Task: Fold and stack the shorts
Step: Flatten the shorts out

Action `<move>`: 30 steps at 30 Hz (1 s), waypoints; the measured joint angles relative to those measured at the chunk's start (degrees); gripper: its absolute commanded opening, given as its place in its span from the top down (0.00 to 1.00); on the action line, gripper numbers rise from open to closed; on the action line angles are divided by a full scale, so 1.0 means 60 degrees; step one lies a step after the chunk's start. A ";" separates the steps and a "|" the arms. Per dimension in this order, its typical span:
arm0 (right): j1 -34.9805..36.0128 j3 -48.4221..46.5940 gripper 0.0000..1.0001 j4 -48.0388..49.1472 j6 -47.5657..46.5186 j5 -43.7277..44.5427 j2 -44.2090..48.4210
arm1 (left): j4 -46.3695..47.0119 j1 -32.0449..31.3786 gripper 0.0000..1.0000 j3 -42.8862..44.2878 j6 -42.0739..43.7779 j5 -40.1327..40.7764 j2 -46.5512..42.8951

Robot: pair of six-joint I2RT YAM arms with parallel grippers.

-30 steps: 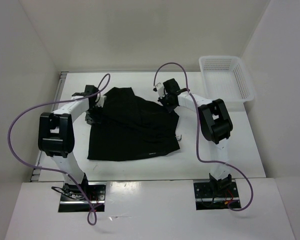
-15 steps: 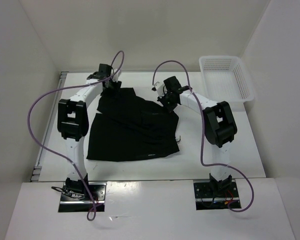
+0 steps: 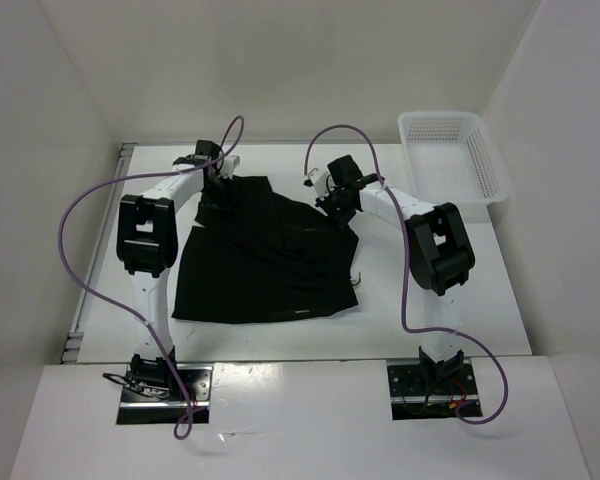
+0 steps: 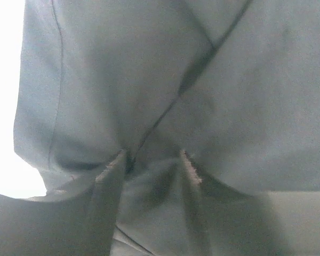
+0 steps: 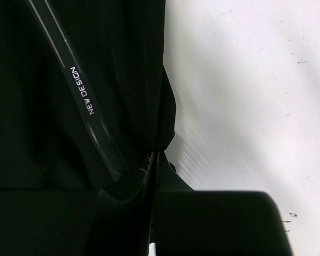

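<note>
White all round: pale walls box in a white tabletop, bare apart from scuffs by the right wrist. Sprawled across the middle of it are the black soft fabric shorts, mostly flat, the far edge rumpled, a small pale logo near the near hem. Off at the far right corner sits the white mesh plastic basket, well apart from the cloth. Purple cables loop over both arms. The left gripper is down on the far left corner, fingers apart, tips pressed into bunched fabric. The right gripper is clamped tight on the far right edge, beside a glossy strip reading "NEW DESIGN".
</note>
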State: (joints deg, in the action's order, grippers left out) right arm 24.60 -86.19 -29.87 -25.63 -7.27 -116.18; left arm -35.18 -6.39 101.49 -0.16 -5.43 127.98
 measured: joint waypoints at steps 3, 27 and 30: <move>0.0000 0.0000 1.00 0.0004 -0.0018 0.0036 0.0000 | -0.0160 0.0047 0.77 -0.0204 -0.0004 -0.0342 -0.0124; 0.0168 0.0171 1.00 0.0532 -0.0503 0.1847 0.0561 | -0.0947 0.1967 0.71 -0.3442 -0.0007 -0.0197 -0.4809; 0.0357 0.0229 1.00 0.0492 -0.0688 0.1657 0.0845 | -0.1293 0.1891 0.68 -0.5005 -0.0011 -0.0131 -0.4768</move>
State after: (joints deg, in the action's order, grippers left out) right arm 26.74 -84.82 -26.92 -29.76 2.68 -111.11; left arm -42.94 4.95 71.46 -0.23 -6.22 99.37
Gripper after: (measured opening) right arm 0.005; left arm 0.303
